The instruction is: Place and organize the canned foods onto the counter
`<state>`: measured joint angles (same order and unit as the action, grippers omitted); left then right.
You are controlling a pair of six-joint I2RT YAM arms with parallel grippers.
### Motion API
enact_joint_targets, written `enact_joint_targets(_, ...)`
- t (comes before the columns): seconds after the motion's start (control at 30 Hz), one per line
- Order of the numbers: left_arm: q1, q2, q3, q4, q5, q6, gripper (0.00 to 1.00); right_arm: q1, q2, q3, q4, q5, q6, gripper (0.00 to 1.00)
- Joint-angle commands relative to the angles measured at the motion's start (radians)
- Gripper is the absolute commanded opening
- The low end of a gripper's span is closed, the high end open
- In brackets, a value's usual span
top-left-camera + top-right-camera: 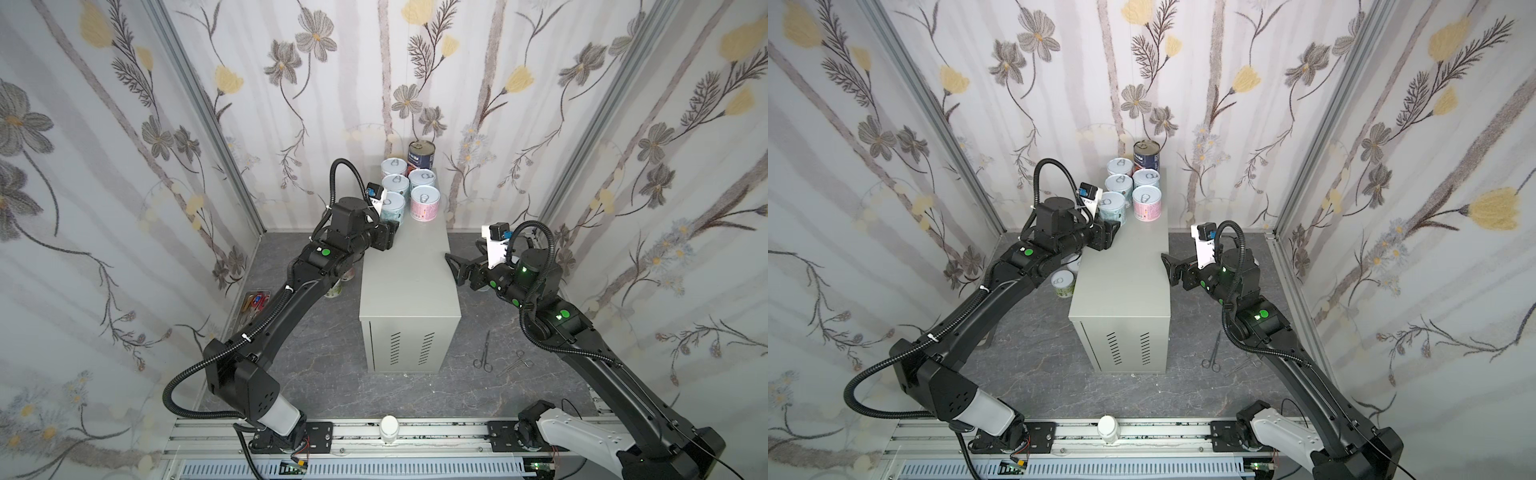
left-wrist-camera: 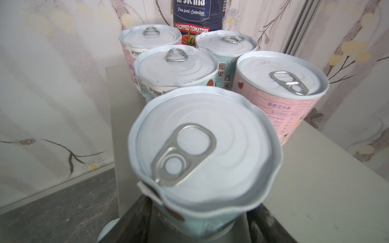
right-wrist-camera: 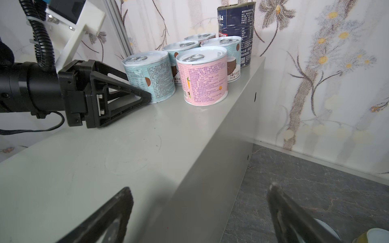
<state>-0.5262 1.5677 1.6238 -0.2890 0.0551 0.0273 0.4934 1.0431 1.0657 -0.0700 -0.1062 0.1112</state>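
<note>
Several canned foods stand in two rows at the far end of the counter (image 1: 407, 270) (image 3: 105, 147). The tall dark blue can (image 1: 421, 153) is at the back, and a pink can (image 1: 425, 202) (image 3: 205, 77) stands front right. My left gripper (image 1: 394, 227) (image 2: 195, 221) is shut on the teal can (image 1: 392, 210) (image 2: 202, 147), which rests on the counter top at the front left of the group. Its lid rim looks wavy. My right gripper (image 1: 453, 268) (image 3: 200, 189) hangs open and empty at the counter's right edge. Two more cans (image 1: 1063, 284) sit on the floor under the left arm.
Scissors (image 1: 484, 353) and forceps (image 1: 515, 361) lie on the dark floor right of the counter. A colourful packet (image 1: 253, 305) lies by the left wall. Can lids (image 3: 376, 235) show on the floor below the right gripper. A white bottle (image 1: 389, 428) stands on the front rail.
</note>
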Motion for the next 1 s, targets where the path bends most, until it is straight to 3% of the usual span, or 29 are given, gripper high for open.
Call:
enact_joint_targets(0.0, 0.002, 0.012, 0.02, 0.016, 0.023, 0.021, 0.69, 0.0, 0.003, 0.008, 0.048, 0.008, -0.019, 1.0)
enact_joint_targets(0.97, 0.002, 0.049, 0.051, 0.002, 0.04, 0.011, 0.71, -0.001, 0.044, 0.011, 0.055, 0.018, -0.029, 1.0)
